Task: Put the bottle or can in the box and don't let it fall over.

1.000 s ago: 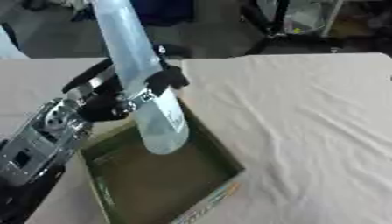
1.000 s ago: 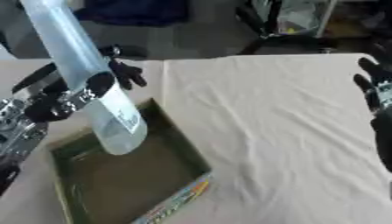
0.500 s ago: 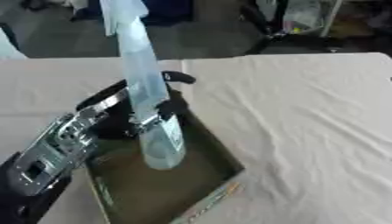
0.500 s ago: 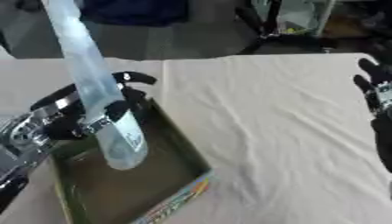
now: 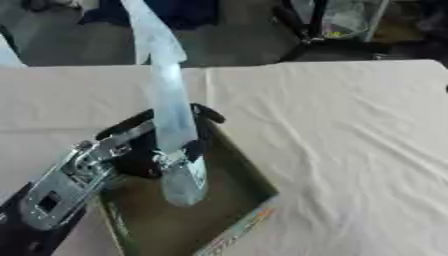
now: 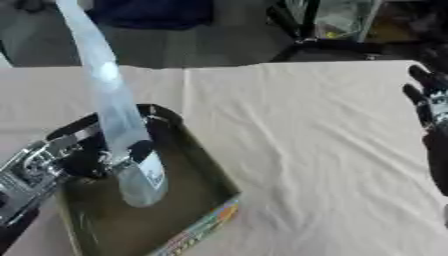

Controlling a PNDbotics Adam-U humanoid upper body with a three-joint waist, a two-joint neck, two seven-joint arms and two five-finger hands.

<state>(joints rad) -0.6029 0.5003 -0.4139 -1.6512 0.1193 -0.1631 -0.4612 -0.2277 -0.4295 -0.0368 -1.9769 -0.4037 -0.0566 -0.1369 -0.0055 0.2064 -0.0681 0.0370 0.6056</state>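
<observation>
left hand of mine is wrapped around the lower body of the bottle, fingers curled round it from the left and behind, so i am grasping it rather than resting against it. i hold it low because the bottle is tall and pale and narrows toward the top; gripping near the base keeps the heavy end under my control as it goes down. the bottle leans a little, top tipped up and to the left, with its base inside the box, over the brown floor near the middle. i cannot tell whether the base is already touching the floor or hanging just above it.

the box is a shallow open tray with dark green walls, set at an angle on the cloth-covered tabletop. placing the bottle away from the walls should, i judge, give it room to settle upright before i let go; releasing while it tilts could tip it.

my right hand shows at the right edge of the right eye view, idle, fingers straight and relaxed, holding nothing and well apart from the box.

as for writing: the bottle carries a light label low on its body, and the box's near outer wall has a colourful printed strip, but i can read nothing on either.
</observation>
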